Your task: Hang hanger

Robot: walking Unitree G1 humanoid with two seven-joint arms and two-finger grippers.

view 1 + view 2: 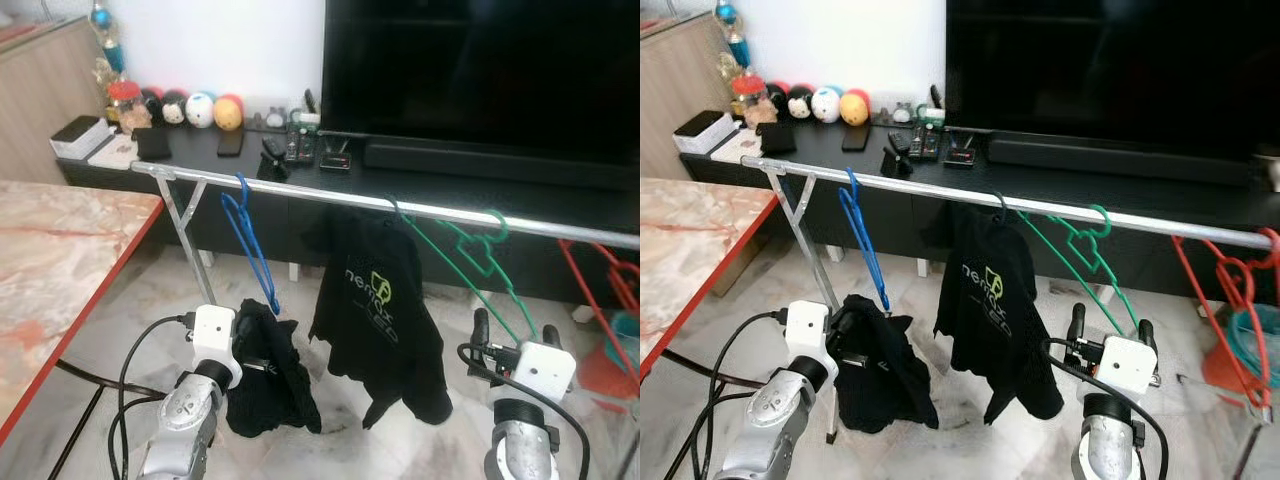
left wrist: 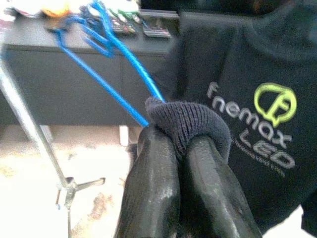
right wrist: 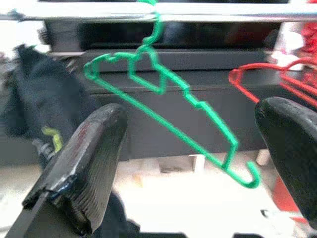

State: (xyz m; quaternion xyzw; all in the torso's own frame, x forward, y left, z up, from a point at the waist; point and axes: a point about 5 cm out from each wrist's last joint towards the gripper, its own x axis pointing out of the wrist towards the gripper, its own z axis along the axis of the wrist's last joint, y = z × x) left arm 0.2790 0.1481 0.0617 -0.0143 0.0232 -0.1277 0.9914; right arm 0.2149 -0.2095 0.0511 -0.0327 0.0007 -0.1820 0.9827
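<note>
A silver clothes rail (image 1: 330,196) runs across in front of me. A blue hanger (image 1: 250,245) hooks over its left part and slants down steeply. A black garment (image 1: 272,375) dangles from my left gripper at the hanger's low end. My left gripper (image 2: 179,141) is shut on a fold of that dark knit cloth, right where the blue wire ends. A green hanger (image 3: 168,99) hangs tilted on the rail further right. My right gripper (image 1: 515,330) is open, just below and in front of it, touching nothing.
A black printed T-shirt (image 1: 375,320) hangs between the two hangers. Red hangers (image 1: 600,280) sit at the rail's right end. Behind stands a black TV console (image 1: 200,150) with small items and a TV (image 1: 480,70). A marble table (image 1: 50,260) is on my left.
</note>
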